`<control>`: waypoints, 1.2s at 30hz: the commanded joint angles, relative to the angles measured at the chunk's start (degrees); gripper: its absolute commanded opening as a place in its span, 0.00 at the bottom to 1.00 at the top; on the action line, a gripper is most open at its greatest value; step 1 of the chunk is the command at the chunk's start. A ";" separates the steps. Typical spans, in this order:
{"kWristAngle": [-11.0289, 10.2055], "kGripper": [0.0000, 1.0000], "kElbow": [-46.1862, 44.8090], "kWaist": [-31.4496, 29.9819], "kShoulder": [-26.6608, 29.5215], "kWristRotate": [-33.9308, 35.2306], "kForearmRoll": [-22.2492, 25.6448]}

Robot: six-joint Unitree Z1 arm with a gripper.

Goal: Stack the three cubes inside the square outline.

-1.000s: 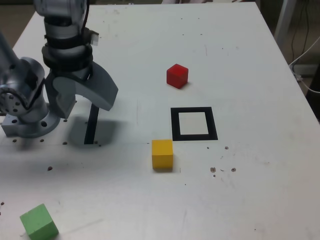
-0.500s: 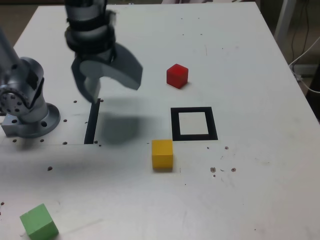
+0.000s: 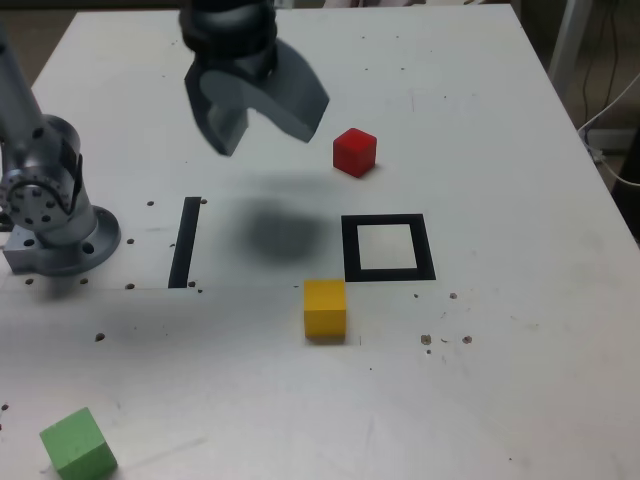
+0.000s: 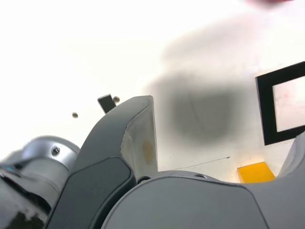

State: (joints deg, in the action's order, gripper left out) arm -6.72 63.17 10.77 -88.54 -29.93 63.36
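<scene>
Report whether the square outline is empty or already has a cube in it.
Empty. The square outline shows only its pale centre; the yellow cube and red cube sit outside it, and the green cube lies far off.

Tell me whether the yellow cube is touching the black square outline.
Apart. In the exterior view, a strip of bare white table separates the yellow cube from the square outline's nearest corner.

White speckled table [image 3: 480, 400], cables [image 3: 615, 110] beyond
</scene>
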 commanded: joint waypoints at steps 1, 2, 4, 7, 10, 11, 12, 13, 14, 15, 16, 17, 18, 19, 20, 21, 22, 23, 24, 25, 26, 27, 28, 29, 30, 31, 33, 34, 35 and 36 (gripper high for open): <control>-0.08 0.99 1.87 1.33 -1.41 -3.14 0.48; -0.08 0.98 2.67 2.05 -2.03 -4.72 0.66; -0.01 0.98 4.21 3.57 -3.37 -7.71 0.98; 0.09 0.98 6.78 5.56 -5.85 -11.73 1.35; -0.16 0.98 9.79 7.09 -9.18 -15.18 1.61; -0.31 0.98 10.60 7.48 -10.20 -15.91 1.64; -0.45 0.98 11.33 7.89 -11.19 -16.54 1.64; -0.57 0.98 11.98 8.31 -12.14 -17.06 1.58; -0.71 0.97 12.57 8.73 -13.08 -17.46 1.50; -0.83 0.97 13.12 9.12 -14.00 -17.82 1.40; -0.92 0.97 13.64 9.52 -14.93 -18.15 1.28; -0.97 0.97 14.13 9.89 -15.86 -18.47 1.16; -1.02 0.97 14.59 10.26 -16.77 -18.74 1.04; -1.07 0.97 15.04 10.62 -17.68 -18.99 0.90; -1.10 0.97 15.48 10.99 -18.55 -19.25 0.78; -1.10 0.97 15.92 11.31 -19.37 -19.51 0.70; -1.10 0.97 16.36 11.59 -20.16 -19.72 0.64; -1.10 0.96 16.81 11.82 -20.90 -19.90 0.61; -1.10 0.96 17.26 11.99 -21.62 -20.05 0.58; -1.10 0.96 17.69 12.12 -22.30 -20.19 0.57; -1.10 0.96 18.07 12.18 -22.91 -20.29 0.55; -1.09 0.95 18.48 12.22 -23.64 -20.39 0.45; -1.08 0.95 18.69 12.23 -24.11 -20.44 0.33; -1.06 0.95 18.83 12.24 -24.53 -20.50 0.18; -1.03 0.94 18.90 12.26 -24.89 -20.54 0.01; -1.00 0.94 18.90 12.26 -25.20 -20.57 -0.17; -0.95 0.93 18.77 12.20 -25.75 -20.61 -0.57; -0.94 0.92 18.67 12.15 -26.02 -20.61 -0.75; -0.92 0.91 18.54 12.07 -26.29 -20.61 -0.94; -0.92 0.90 18.39 11.98 -26.52 -20.61 -1.12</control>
State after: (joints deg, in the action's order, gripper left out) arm -7.69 81.78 22.90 -114.62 -50.44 62.40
